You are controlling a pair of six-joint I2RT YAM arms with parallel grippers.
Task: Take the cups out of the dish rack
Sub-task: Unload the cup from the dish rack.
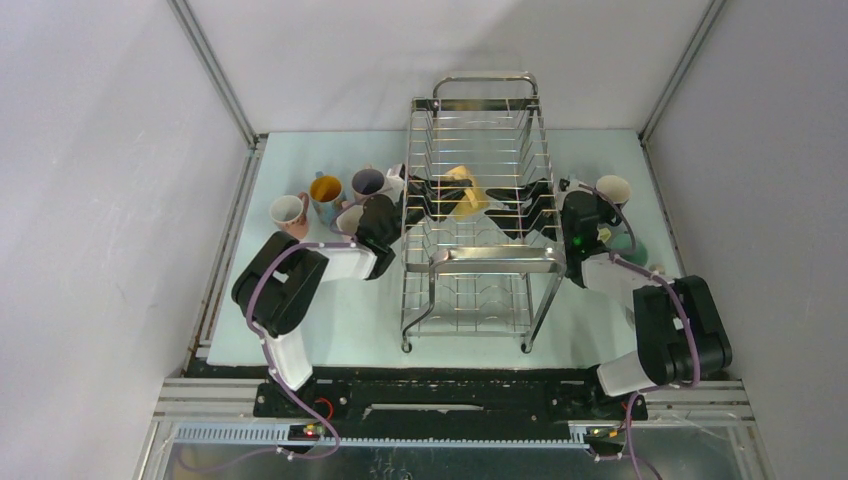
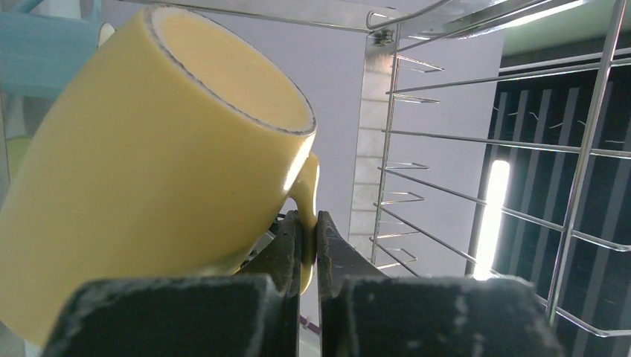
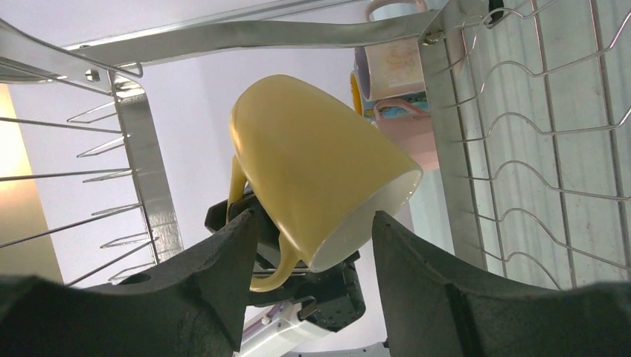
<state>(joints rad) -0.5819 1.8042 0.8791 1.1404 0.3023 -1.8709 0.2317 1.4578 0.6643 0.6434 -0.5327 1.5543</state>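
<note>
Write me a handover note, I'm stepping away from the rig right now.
Left gripper: shut on the yellow cup by its handle, inside the dish rack.
Right gripper: open, jaws just short of that cup, not closed on it.
Done: cups stand on the table left of the rack, others on its right.
Left: get the yellow cup out; no other visible in the rack.

From above you see the yellow mug only through the wires of the dish rack, but its handle can still be seen there. The right arm covers most of a green cup. In your left wrist view the picture's edges cut off a light blue cup and the mug's rim. In your right wrist view a pink cup sits partly behind the mug, and a rack bar crosses a pale cup.
</note>
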